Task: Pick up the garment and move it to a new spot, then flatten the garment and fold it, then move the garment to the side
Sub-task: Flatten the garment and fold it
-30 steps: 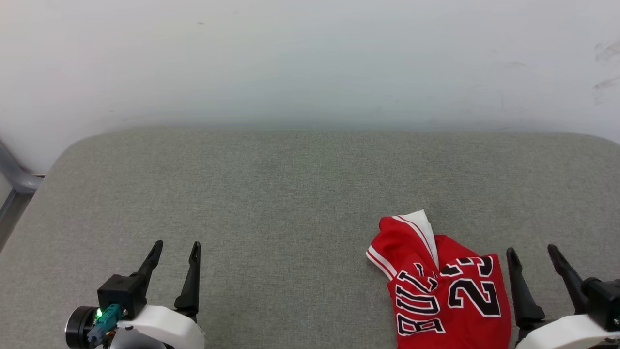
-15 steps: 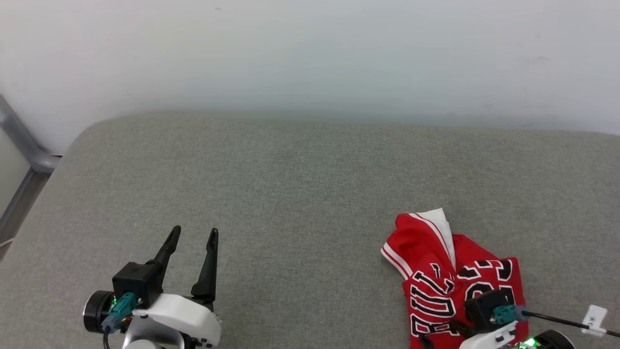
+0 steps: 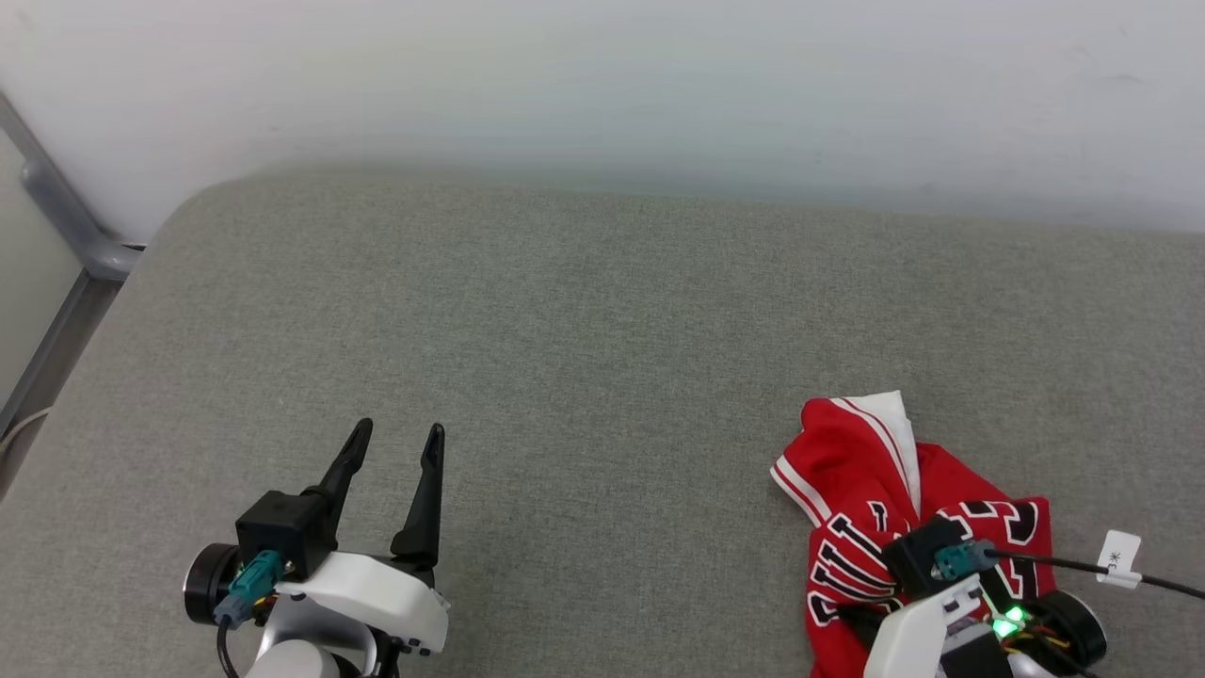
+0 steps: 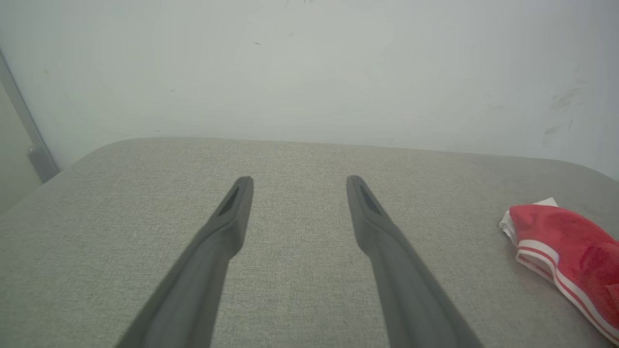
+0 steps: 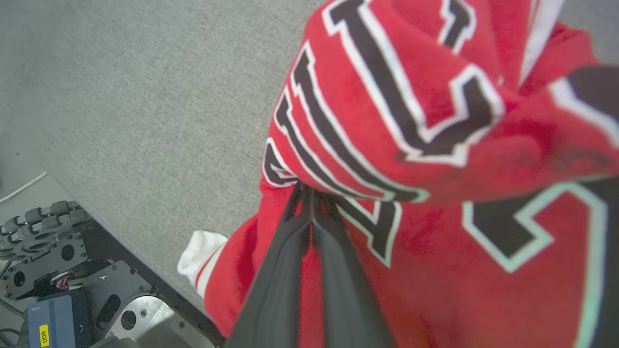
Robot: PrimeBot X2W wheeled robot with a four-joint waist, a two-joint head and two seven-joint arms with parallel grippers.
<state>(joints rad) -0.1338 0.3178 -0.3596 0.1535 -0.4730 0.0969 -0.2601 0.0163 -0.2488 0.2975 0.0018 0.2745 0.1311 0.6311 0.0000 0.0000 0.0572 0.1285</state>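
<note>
At the near right edge of the grey worktop (image 3: 565,330), the garment (image 3: 852,466) lay crumpled. My right tool (image 5: 305,191) was clenched on a fold by its lettering, presumably to lift it. My left tool (image 3: 398,429) hung released, well apart.

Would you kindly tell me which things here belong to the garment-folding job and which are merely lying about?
Job in hand:
garment, crumpled
right gripper, fingers shut on the garment
left gripper, fingers open, holding nothing

Merely about:
grey padded surface, under the garment
white wall
metal rail
tagged cable
</note>
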